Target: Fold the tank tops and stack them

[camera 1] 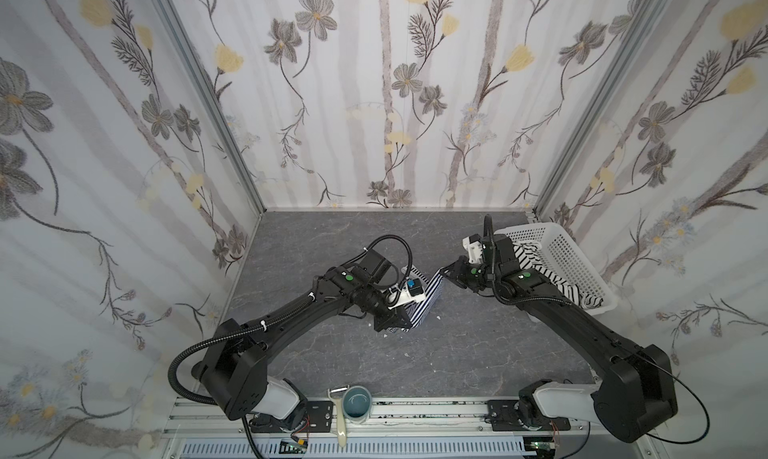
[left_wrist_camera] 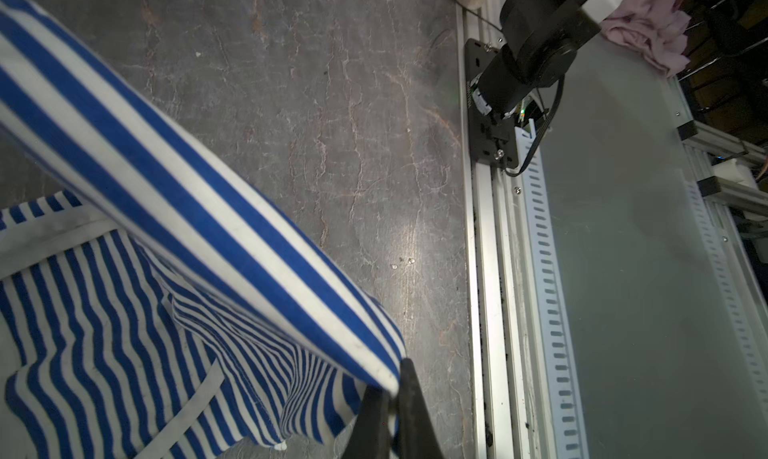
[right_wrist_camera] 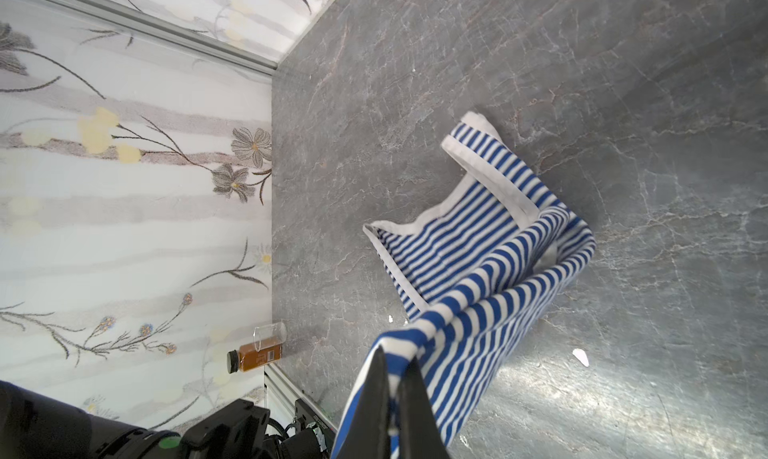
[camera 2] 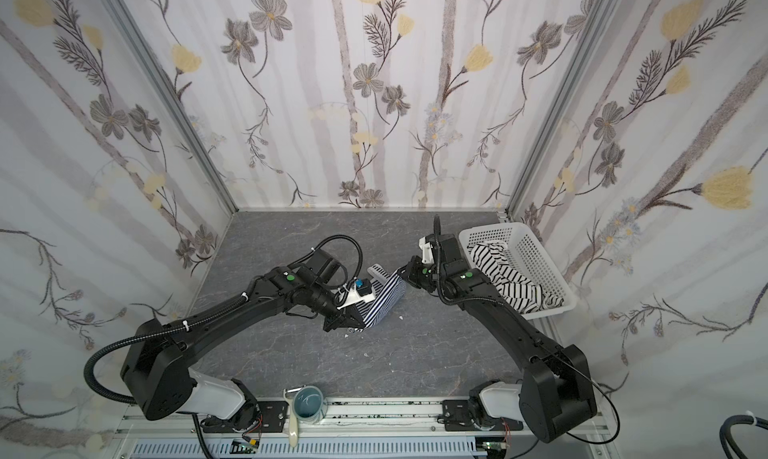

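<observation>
Blue-grey is the mug (camera 1: 358,403) you see nearest, standing on the metal rail (camera 1: 436,411) at the front. A peeler (camera 1: 340,421) with a cream handle lies just beside it, on its left in both top views.

Past the rail comes the dark grey, stone-look tabletop (camera 1: 457,361). A few tiny white bits lie on it.

Next is your left gripper (left_wrist_camera: 388,378). It is closed tight on one corner of the blue-and-white striped tank top (right_wrist_camera: 457,236). The left wrist view shows the cloth pinched between the two black fingers, lifted off the tabletop.

This tank top sits in the middle of the tabletop. The end with the white-trimmed straps lies flat on the stone. The other end is up in the air, pulled into a tight band between your two grippers.

A little farther back is your right gripper (right_wrist_camera: 395,357). It is closed too, pinching the other corner of the same lifted edge.

Behind your right arm, at the back right corner, stands a white plastic basket (camera 1: 577,265) full of small holes. The white tank top with black stripes (camera 2: 498,272) lies bunched inside it, piled up to the near rim.

Farthest back is the wall (camera 1: 374,103) with grey and yellow flowers.
</observation>
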`<control>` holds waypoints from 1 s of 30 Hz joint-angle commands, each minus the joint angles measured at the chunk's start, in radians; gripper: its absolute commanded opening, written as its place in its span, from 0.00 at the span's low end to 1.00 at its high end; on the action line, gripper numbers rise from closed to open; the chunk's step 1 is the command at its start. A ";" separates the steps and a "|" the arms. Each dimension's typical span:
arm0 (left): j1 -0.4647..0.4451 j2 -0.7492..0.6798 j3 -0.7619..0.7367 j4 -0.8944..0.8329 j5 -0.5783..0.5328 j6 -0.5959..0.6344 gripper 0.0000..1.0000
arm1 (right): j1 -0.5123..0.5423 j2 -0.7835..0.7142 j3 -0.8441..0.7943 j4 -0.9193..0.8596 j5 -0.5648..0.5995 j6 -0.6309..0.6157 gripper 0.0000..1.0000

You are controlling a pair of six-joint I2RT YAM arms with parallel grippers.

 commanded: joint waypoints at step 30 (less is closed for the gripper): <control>0.443 0.530 0.127 -0.065 0.094 0.187 0.06 | 0.045 0.721 0.587 -0.044 0.091 -0.066 0.14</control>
